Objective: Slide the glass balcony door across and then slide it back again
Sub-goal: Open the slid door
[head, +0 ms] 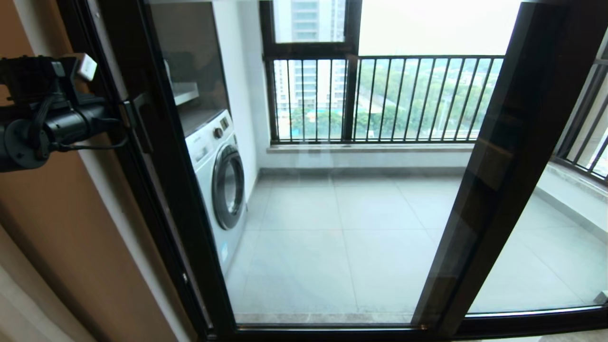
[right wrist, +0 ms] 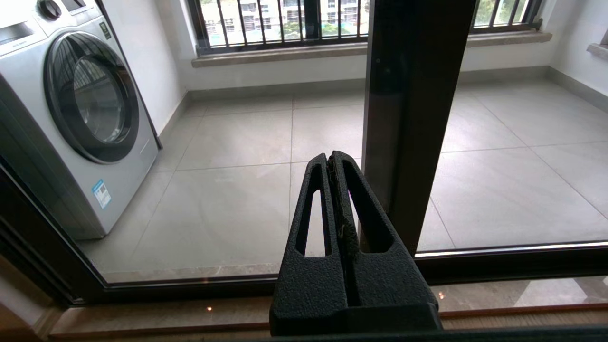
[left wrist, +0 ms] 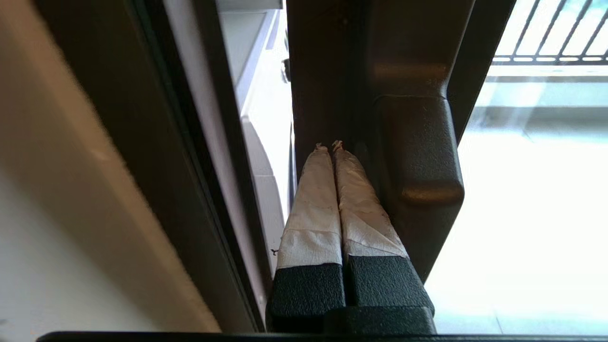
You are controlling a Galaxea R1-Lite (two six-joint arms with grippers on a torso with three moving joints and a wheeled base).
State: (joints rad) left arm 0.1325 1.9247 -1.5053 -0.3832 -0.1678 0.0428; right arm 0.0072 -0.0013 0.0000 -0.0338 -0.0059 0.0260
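The glass balcony door fills the head view, clear glass in a dark frame. Its small dark latch handle sits on the left upright. My left gripper is raised to that handle. In the left wrist view its white-taped fingers are shut together, holding nothing, and the left gripper has its tips against the upright right beside the latch handle. A narrow bright strip shows between upright and jamb. My right gripper is shut and empty, held low before the glass near the door's other upright; it is out of the head view.
A white washing machine stands on the balcony behind the glass at left. A black barred railing closes the far side. The matching glass panel lies to the right. A tan wall borders the jamb, and a floor track runs below.
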